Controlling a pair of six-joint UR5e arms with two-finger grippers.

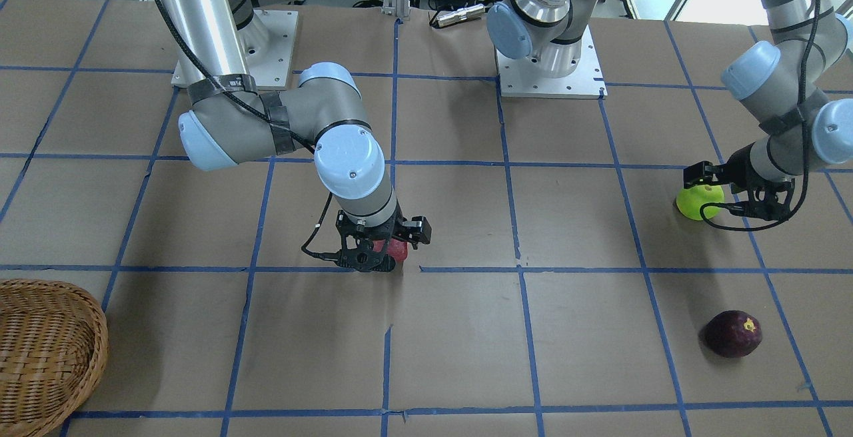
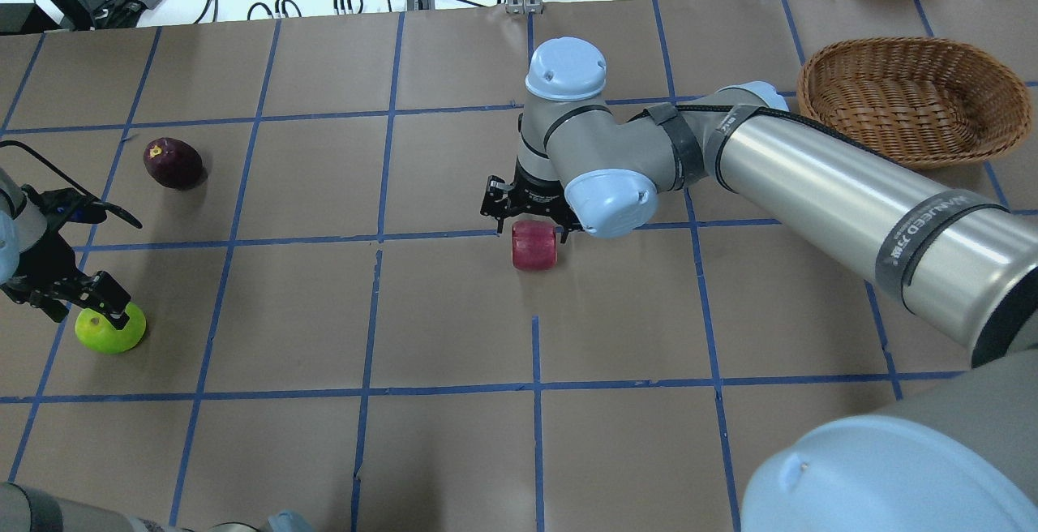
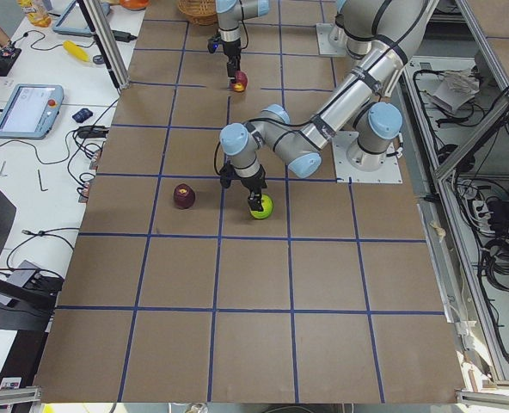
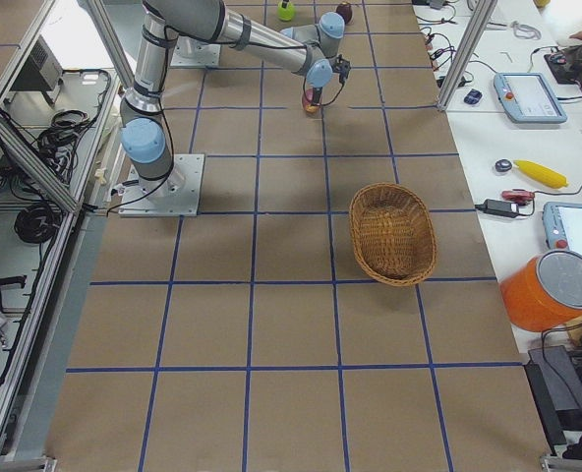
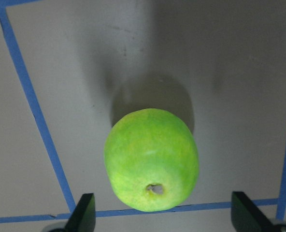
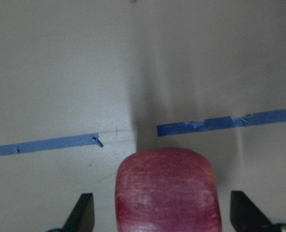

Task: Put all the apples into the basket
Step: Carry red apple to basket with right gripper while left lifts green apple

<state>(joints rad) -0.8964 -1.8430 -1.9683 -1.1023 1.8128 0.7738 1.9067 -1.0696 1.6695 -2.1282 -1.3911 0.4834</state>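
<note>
The lime green apple (image 1: 700,202) lies on the table, also seen in the overhead view (image 2: 109,329) and the left wrist view (image 5: 151,159). My left gripper (image 1: 730,190) is open, its fingers (image 5: 85,215) apart on either side of the apple. The streaky red apple (image 1: 398,249) lies mid-table (image 2: 534,245). My right gripper (image 1: 390,245) is open over it, with gaps between its fingers (image 6: 84,212) and the fruit (image 6: 167,191). The dark purple apple (image 1: 733,334) lies alone (image 2: 173,163). The wicker basket (image 1: 100,330) stands empty near the table's edge on my right (image 2: 819,70).
The brown table is marked with a grid of blue tape (image 1: 520,270). The two arm base plates (image 1: 550,74) (image 1: 233,50) sit at the robot's edge. An orange container (image 4: 556,290), tablets and cables lie on the side bench beyond the basket.
</note>
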